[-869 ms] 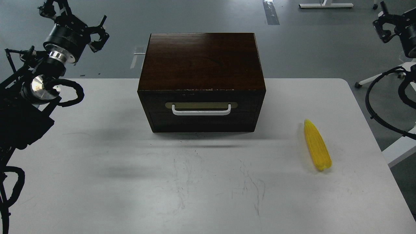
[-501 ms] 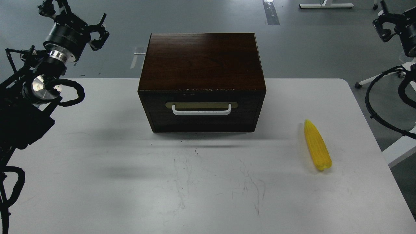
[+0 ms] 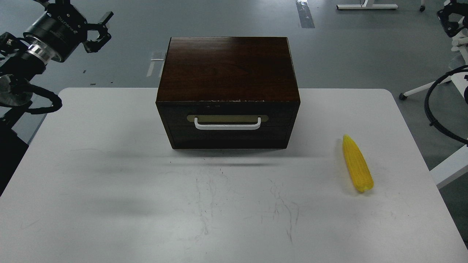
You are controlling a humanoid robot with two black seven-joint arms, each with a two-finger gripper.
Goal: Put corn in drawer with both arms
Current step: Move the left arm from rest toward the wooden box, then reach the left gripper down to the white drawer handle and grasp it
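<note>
Head view: the corn point(image 3: 357, 164) is lying flat on the white table point(image 3: 109, 204), over on the right side with its pointed tip aimed away from the robot, fairly near the table's right edge and well apart from the cabinet point(image 3: 227, 69). Plenty of bare tabletop around it and in front of the drawer point(image 3: 227, 126), which is shut flush with its white bar handle point(image 3: 227, 126) facing me. The left gripper point(image 3: 95, 33) hangs up off the table's far left corner, fingers spread, nothing between them. The right gripper point(image 3: 451, 18) is cut off at the top right corner, so honestly can't tell how its fingers stand.
</note>
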